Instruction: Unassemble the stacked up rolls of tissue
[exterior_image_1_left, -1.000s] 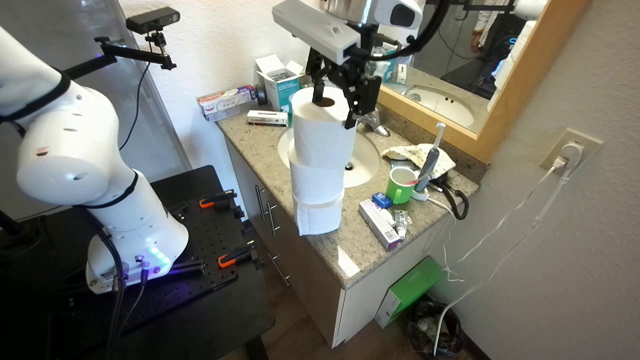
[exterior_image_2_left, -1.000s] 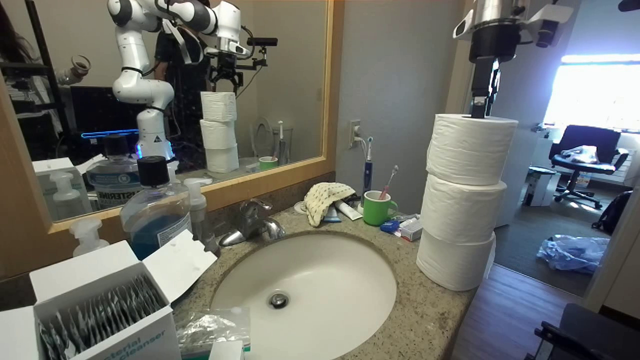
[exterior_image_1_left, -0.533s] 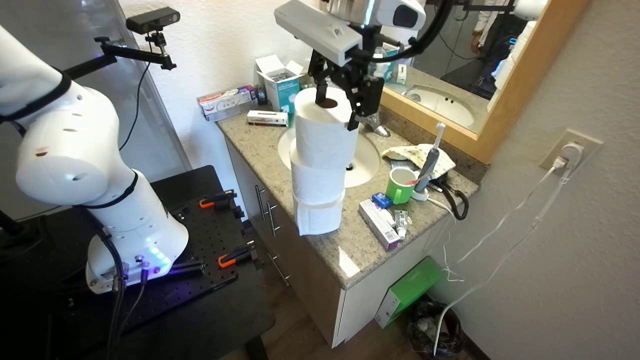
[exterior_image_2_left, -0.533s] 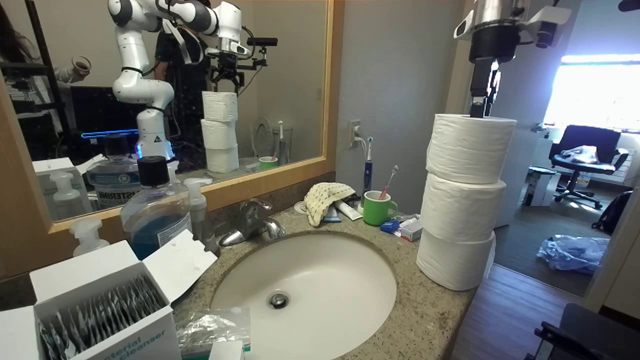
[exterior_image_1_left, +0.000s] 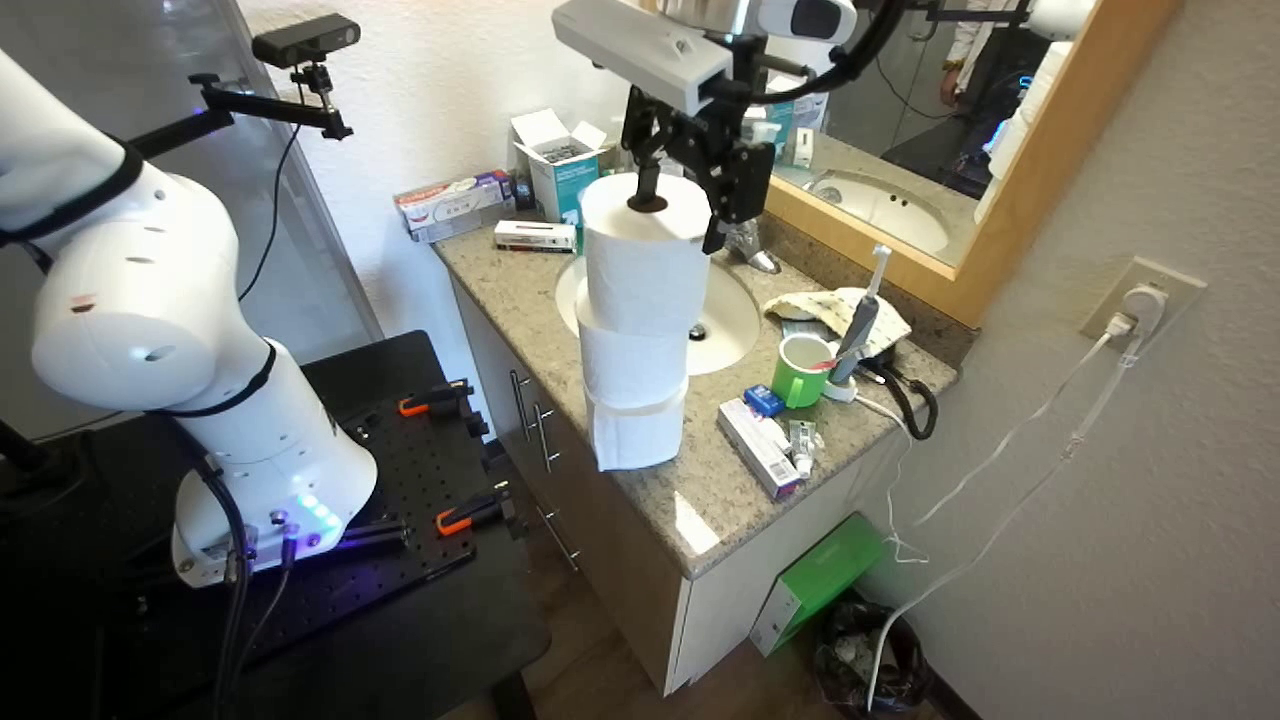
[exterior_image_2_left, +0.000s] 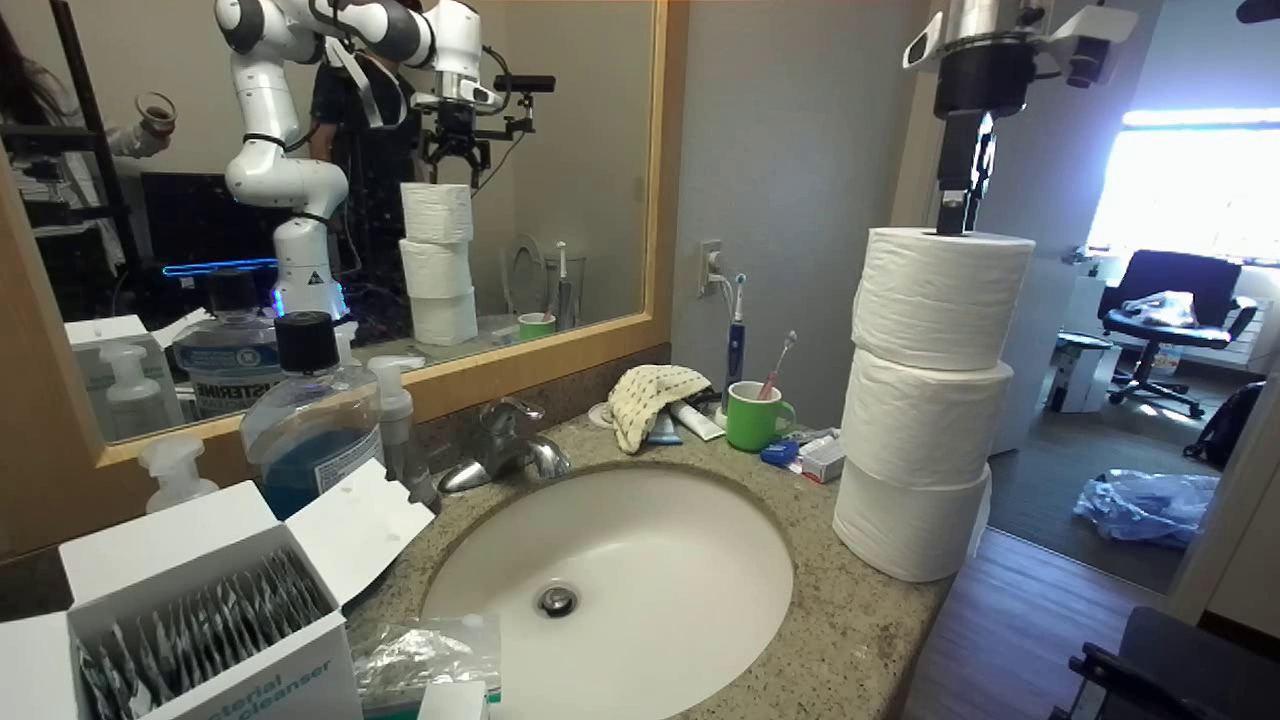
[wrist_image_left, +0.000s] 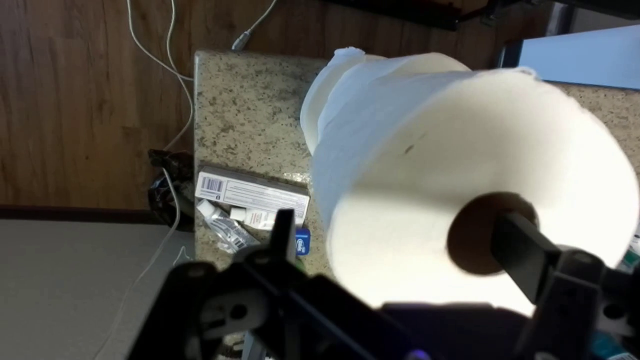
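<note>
Three white rolls of tissue stand in a slightly uneven stack near the counter's edge: top roll (exterior_image_1_left: 645, 275), middle roll (exterior_image_1_left: 632, 360), bottom roll (exterior_image_1_left: 637, 438). In an exterior view the same top roll (exterior_image_2_left: 945, 300) shows its side. My gripper (exterior_image_1_left: 680, 222) is above it with jaws wide apart. In the wrist view, one of the gripper's fingers (wrist_image_left: 522, 252) reaches into the dark core (wrist_image_left: 475, 235) of the top roll (wrist_image_left: 450, 150). Opposite it, the other finger stays outside the roll's side, with a gap visible. The roll's wall lies between them, not clamped.
The sink (exterior_image_2_left: 640, 600) lies beside the stack, with the faucet (exterior_image_2_left: 505, 440) and mirror behind. A green cup (exterior_image_2_left: 755, 415), a toothpaste box (exterior_image_1_left: 757, 450) and a blue item (exterior_image_1_left: 763, 400) sit close by. An open box (exterior_image_2_left: 210, 620) occupies the far end.
My gripper has shifted slightly, its inner finger still in the core. The top roll has swayed a little and come back; the lower rolls barely differ.
</note>
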